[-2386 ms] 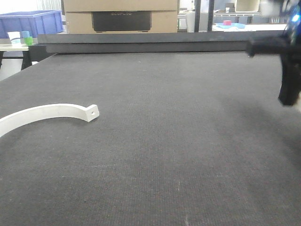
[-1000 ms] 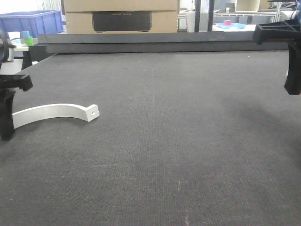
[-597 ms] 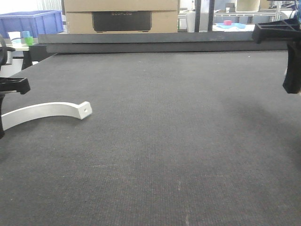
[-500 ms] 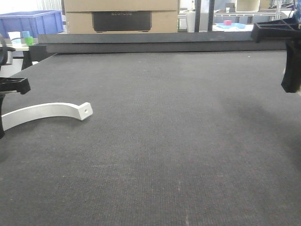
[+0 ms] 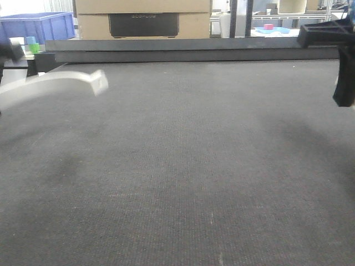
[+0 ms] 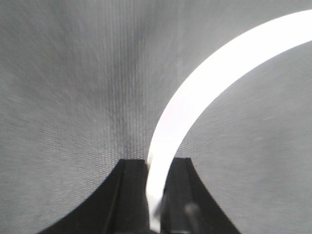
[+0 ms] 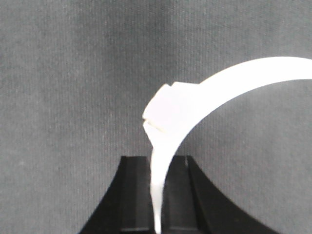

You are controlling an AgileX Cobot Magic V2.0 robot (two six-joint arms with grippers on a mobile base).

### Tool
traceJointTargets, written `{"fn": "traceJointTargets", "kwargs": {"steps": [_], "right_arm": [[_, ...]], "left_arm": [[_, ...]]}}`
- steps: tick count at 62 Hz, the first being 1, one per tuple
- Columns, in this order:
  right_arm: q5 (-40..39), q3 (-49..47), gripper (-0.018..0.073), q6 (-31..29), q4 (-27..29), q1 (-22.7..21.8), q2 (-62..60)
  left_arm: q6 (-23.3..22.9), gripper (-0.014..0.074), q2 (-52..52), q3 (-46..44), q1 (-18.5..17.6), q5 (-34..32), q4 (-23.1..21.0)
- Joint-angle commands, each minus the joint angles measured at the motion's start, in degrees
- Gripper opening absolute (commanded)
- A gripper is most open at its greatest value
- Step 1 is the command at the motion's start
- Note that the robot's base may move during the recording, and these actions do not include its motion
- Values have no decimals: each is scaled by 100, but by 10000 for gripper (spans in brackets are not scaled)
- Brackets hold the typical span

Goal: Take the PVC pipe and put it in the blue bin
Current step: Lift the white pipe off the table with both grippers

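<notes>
The PVC pipe (image 5: 55, 80), a long white arc, hangs blurred above the dark table at the far left. In the left wrist view my left gripper (image 6: 155, 168) is shut on the pipe (image 6: 195, 97), which curves up and away to the right. My right gripper (image 7: 157, 165) is shut on another white arc piece (image 7: 195, 97) with a squared end (image 7: 165, 109); that piece does not show in the front view. There the right gripper (image 5: 345, 94) hangs at the far right edge, above the table. The blue bin (image 5: 36, 26) stands beyond the table's back left corner.
A dark raised rail (image 5: 188, 50) runs along the table's far edge. Behind it stands a cardboard box (image 5: 143, 19). Small cups (image 5: 25, 44) sit on a side table at the back left. Shelves with objects lie at the back right.
My left gripper closed on the pipe's left end, dragged it a little to the left, and has now lifted it off the table. The right arm has stayed almost still.
</notes>
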Motion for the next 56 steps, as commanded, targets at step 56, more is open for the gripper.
{"fn": "traceJointTargets", "kwargs": {"steps": [56], "right_arm": [[-3227,1823,-162,-3,-745,-464,-2805]], "left_arm": [[-4,-111,-3618,2308,-28,-3405,-55]]}}
